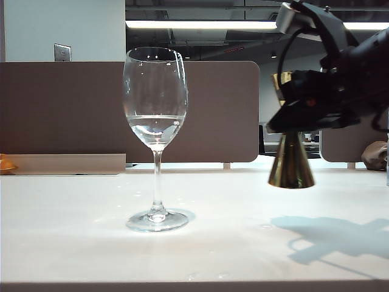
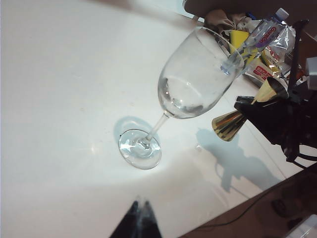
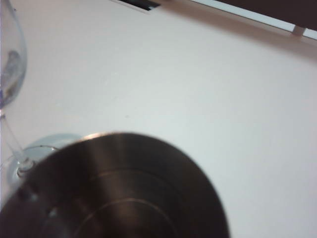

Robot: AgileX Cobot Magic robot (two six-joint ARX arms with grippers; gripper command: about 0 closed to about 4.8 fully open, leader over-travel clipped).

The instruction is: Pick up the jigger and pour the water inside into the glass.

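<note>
The glass (image 1: pixel 155 97) stands upright at the table's middle left, with water (image 1: pixel 155 125) filling the lower part of its bowl. To its right the gold jigger (image 1: pixel 292 164) hangs upright a little above the table, casting a shadow below. My right gripper (image 1: pixel 304 100) is shut on its waist. In the left wrist view the glass (image 2: pixel 195 74), jigger (image 2: pixel 230 124) and right gripper (image 2: pixel 267 111) all show. My left gripper (image 2: pixel 141 204) hovers well off from the glass foot, fingertips together and empty. In the right wrist view the jigger's dark cup (image 3: pixel 119 188) hides the fingers; the glass (image 3: pixel 10 69) sits beside it.
The white table (image 1: pixel 73 231) ends in a near edge (image 2: pixel 247 198). A brown partition (image 1: pixel 61 109) runs along the back. A plastic bottle (image 2: pixel 265 29) and several coloured packets (image 2: pixel 257 69) lie beyond the glass. An orange object (image 1: pixel 6 164) sits at the far left.
</note>
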